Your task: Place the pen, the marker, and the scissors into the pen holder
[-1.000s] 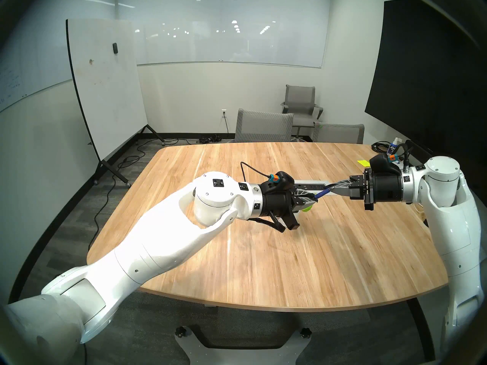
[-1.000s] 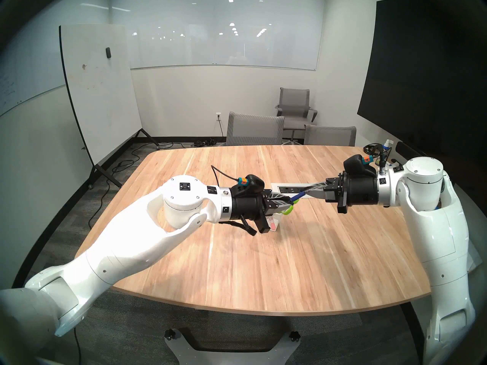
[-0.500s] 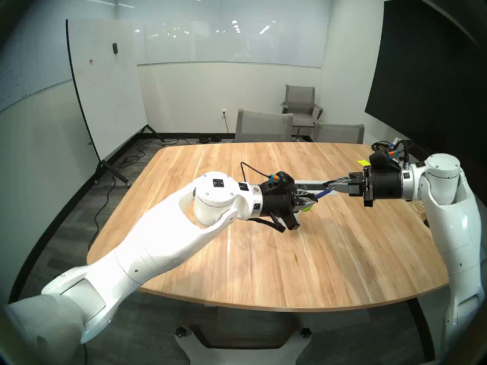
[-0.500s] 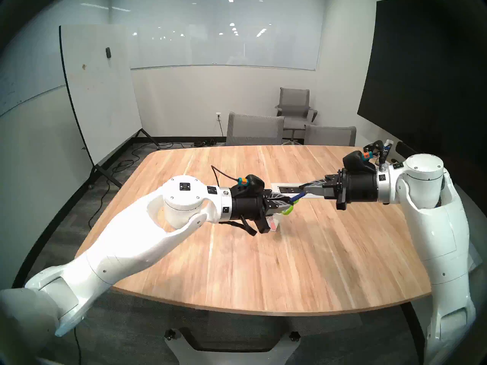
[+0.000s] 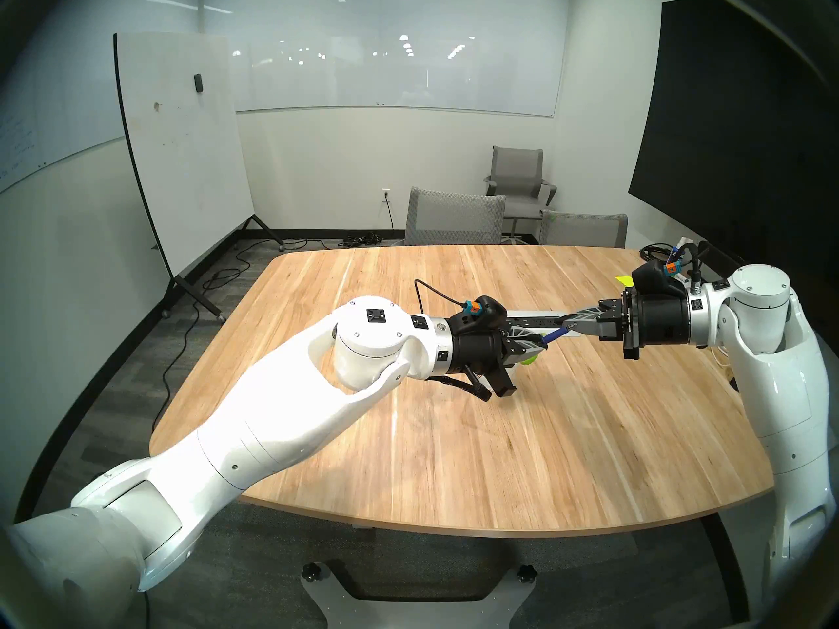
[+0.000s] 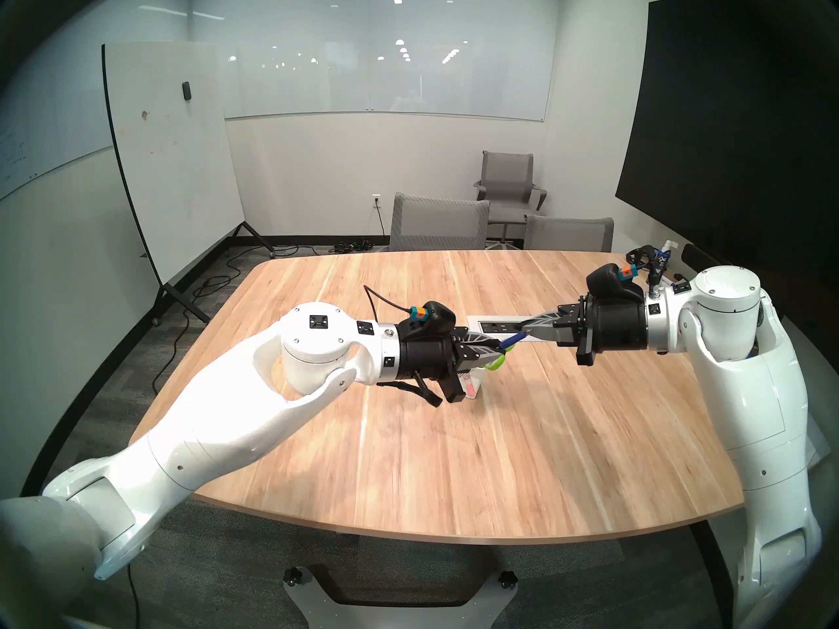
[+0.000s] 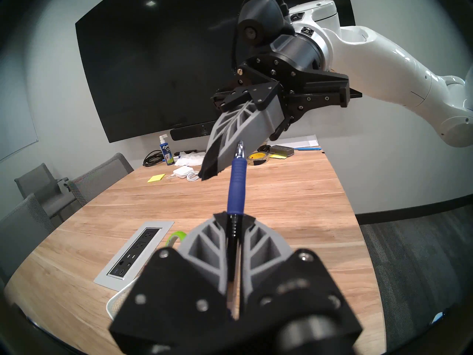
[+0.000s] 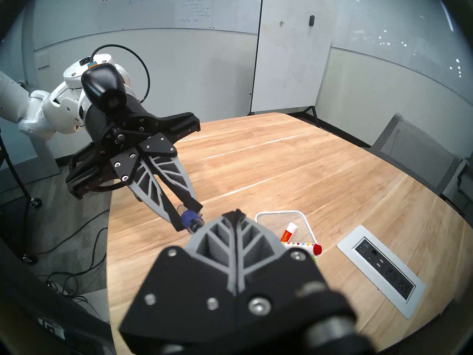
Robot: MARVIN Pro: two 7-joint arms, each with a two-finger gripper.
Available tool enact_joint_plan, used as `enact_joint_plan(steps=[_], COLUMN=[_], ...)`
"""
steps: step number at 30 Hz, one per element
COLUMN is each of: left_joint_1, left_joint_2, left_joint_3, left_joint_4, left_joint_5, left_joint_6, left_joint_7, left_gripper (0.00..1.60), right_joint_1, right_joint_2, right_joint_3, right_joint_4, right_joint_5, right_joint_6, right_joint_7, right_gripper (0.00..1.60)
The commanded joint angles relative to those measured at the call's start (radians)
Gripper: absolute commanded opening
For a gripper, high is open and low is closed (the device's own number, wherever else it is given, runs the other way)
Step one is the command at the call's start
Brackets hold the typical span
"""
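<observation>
Left gripper [image 7: 233, 218] clamped shut on the pen [image 7: 236, 182], gripping the dark rear barrel with the blue grip and silver tip sticking out toward the right gripper [image 7: 208, 171]. Right gripper closed and empty, tips just beside the pen's tip; contact cannot be told. Pen held in the air above the tabletop [image 5: 454, 433], roughly level, over the holder [image 8: 299, 215]. Light, stiff and slim by the look of it; smooth barrel likely slippery, rubbery blue section the better place for a second hold, well short of the tip. Held level, needs tilting upright before going in. Holder a light mesh cup, likely to slide or tip if bumped at the rim. Marker [image 8: 289, 231] with red end already leaning inside, a second red-capped one [image 8: 311, 248] lying at the rim. Scissors [image 6: 631, 364] seen only as green loops beneath the left gripper; whether inside the holder cannot be told. Wide bare tabotop toward the near edge; power strip [image 8: 378, 267] set flush just beyond the holder. Tightest room between the two grippers, nearly nose to nose above the holder.
</observation>
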Motion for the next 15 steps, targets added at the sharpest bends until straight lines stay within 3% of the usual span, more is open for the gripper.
enact_joint_plan(steps=[1,15], left_joint_1=[-0.01,-0.01], left_joint_2=[-0.006,-0.006], left_joint_3=[-0.007,-0.007], left_joint_4=[-0.018,-0.018], left_joint_5=[-0.002,-0.002], left_joint_6=[-0.006,-0.006], left_joint_7=[-0.001,-0.001], left_gripper=[0.0,0.0], right_joint_1=[0.012,-0.028], right_joint_2=[0.004,0.014], right_joint_3=[0.005,0.052], right_joint_4=[0.002,-0.021], right_joint_5=[-0.008,0.006], right_joint_6=[-0.015,-0.028], right_joint_7=[-0.006,0.041], right_gripper=[0.0,0.0])
